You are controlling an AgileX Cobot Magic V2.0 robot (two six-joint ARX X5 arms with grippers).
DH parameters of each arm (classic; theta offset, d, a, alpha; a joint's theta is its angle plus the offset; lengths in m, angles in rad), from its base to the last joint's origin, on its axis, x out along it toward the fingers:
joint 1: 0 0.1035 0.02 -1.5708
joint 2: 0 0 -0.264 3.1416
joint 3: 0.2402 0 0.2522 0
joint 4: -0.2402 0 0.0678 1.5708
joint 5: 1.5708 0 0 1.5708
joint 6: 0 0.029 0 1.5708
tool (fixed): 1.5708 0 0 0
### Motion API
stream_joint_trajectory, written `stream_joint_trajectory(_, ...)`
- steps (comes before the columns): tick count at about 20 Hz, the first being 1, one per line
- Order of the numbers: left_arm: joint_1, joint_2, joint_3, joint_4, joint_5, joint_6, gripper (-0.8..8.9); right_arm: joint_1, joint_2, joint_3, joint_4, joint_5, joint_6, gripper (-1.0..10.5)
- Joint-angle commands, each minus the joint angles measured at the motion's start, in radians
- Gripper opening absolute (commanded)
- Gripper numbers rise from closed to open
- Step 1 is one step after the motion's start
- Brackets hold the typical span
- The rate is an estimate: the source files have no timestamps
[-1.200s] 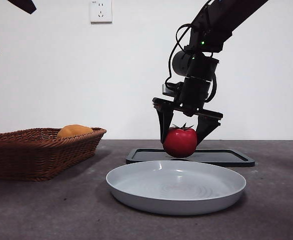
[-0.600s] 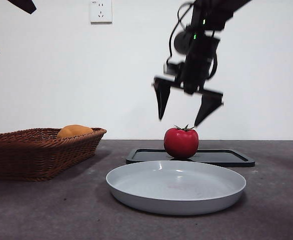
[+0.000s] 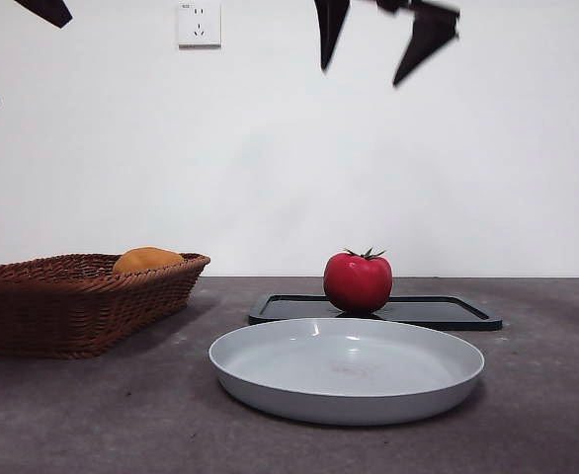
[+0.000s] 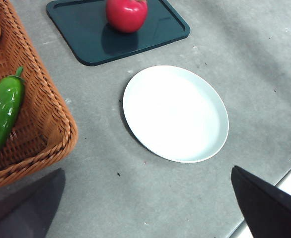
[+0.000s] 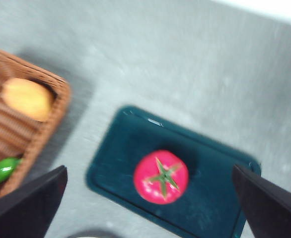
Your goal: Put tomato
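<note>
tomato (image 3: pixel 358 282): sat upright on the dark tray (image 3: pixel 448 313), behind the white plate (image 3: pixel 347 370)
right gripper (image 3: pixel 377 41): high above the tomato, jaws apart, empty
left gripper (image 4: pixel 145 208): jaws apart, empty, over the counter (image 4: pixel 264 74)

Both grippers have plain black, tapered, pointed fingers (image 3: pixel 330 35).
</note>
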Motion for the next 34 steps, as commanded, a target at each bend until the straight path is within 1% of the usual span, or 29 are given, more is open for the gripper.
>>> stream_joint_trajectory(1, -0.003, 0.005, 0.008, 0.011, 0.005, -0.002, 6.58, 0.030, -0.042, -0.044, -0.087, 0.034, -0.031, 6.8)
stream_joint_trajectory(2, -0.003, 0.005, 0.008, 0.010, 0.005, -0.002, 6.58, 0.040, -0.084, -0.105, -0.087, 0.066, -0.033, 6.8)
stream_joint_trajectory(4, -0.003, 0.005, 0.008, 0.010, 0.005, -0.002, 6.58, 0.047, -0.191, -0.280, -0.087, 0.102, -0.036, 6.8)
stream_joint_trajectory(6, -0.003, 0.005, 0.008, 0.010, 0.005, -0.002, 6.58, 0.048, -0.293, -0.461, -0.087, 0.113, -0.036, 6.8)
stream_joint_trajectory(9, -0.003, 0.005, 0.008, 0.010, 0.005, -0.003, 6.58, 0.048, -0.442, -0.733, -0.083, 0.168, -0.036, 6.8)
stream_joint_trajectory(10, -0.003, 0.005, 0.008, 0.010, 0.005, -0.003, 6.58, 0.048, -0.499, -0.831, -0.042, 0.171, -0.036, 6.8)
stream_joint_trajectory(11, -0.003, 0.005, 0.008, 0.010, 0.005, -0.002, 6.58, 0.049, -0.555, -0.921, 0.030, 0.150, -0.036, 6.8)
stream_joint_trajectory(13, -0.003, 0.005, 0.008, 0.010, 0.005, -0.002, 6.58, 0.050, -0.689, -1.125, 0.203, 0.072, -0.036, 6.8)
stream_joint_trajectory(14, -0.003, 0.005, 0.008, 0.010, 0.005, -0.002, 6.58, 0.050, -0.750, -1.221, 0.270, 0.033, -0.036, 6.8)
stream_joint_trajectory(16, -0.003, 0.005, 0.008, 0.010, 0.005, -0.002, 6.58, 0.051, -0.888, -1.431, 0.384, -0.018, -0.036, 6.8)
stream_joint_trajectory(18, -0.003, 0.005, 0.008, 0.010, 0.005, -0.002, 6.58, 0.056, -1.009, -1.598, 0.474, -0.060, -0.036, 6.8)
stream_joint_trajectory(21, -0.003, 0.005, 0.008, 0.010, 0.005, -0.002, 6.58, 0.061, -1.215, -1.814, 0.594, -0.087, -0.036, 6.8)
stream_joint_trajectory(24, -0.003, 0.005, 0.008, 0.011, 0.005, -0.002, 6.58, 0.069, -1.416, -1.942, 0.655, -0.087, -0.028, 6.8)
stream_joint_trajectory(27, -0.003, 0.005, 0.008, 0.011, 0.005, -0.002, 6.58, 0.068, -1.580, -1.966, 0.658, -0.080, -0.019, 6.8)
stream_joint_trajectory(30, -0.003, 0.005, 0.008, 0.011, 0.005, -0.002, 6.58, 0.068, -1.691, -1.966, 0.661, -0.080, -0.021, 6.8)
stream_joint_trajectory(34, -0.003, 0.005, 0.008, 0.011, 0.005, -0.002, 6.56, 0.068, -1.769, -1.966, 0.662, -0.080, -0.021, 6.8)
